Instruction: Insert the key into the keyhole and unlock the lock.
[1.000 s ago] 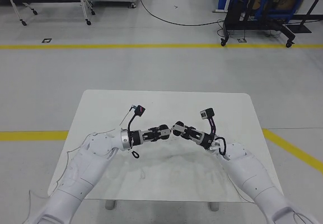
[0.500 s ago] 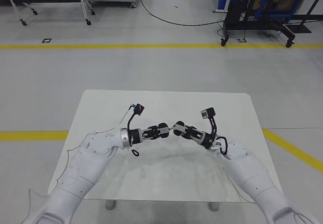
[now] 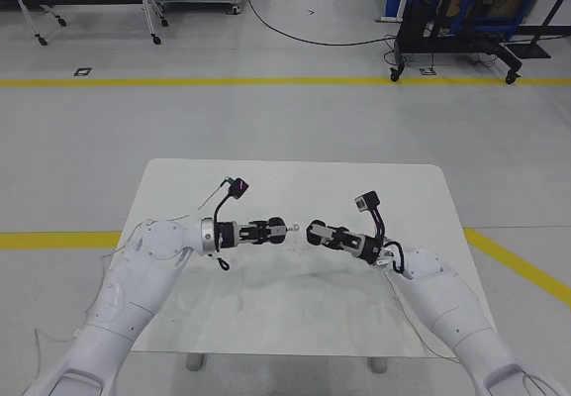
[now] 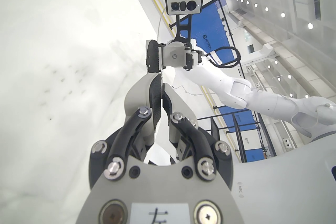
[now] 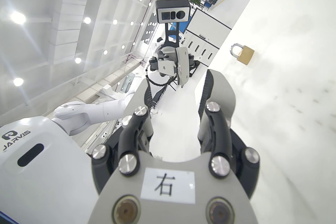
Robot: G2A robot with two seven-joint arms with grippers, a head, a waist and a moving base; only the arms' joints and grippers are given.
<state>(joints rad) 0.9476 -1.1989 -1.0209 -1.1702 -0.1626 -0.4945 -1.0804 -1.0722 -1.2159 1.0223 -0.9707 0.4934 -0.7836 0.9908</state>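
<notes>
- Top view: over the middle of the white rectangular desk [image 3: 384, 188], left gripper [image 3: 279, 230] and right gripper [image 3: 313, 233] tip to tip, close but not touching.
- Same view: pinched in the left gripper, a small silvery key [image 3: 289, 230], poking out toward the right gripper.
- Left wrist view: left gripper [image 4: 160, 81] closed down to a narrow slit, the small silvery key edge-on at the tips and hard to make out.
- Same view: just beyond those tips, right gripper [image 4: 172, 58] facing back, spread apart.
- Right wrist view: right gripper [image 5: 178, 78] wide open, nothing held between its two sides.
- Same view: farther off, left gripper [image 5: 181, 80] pressed together, pointing back.
- Same view: flat on the desk [image 5: 288, 78], a brass-coloured padlock with a silvery shackle [image 5: 242, 53], near a desk edge, apart from both grippers. Cannot tell which edge.
</notes>
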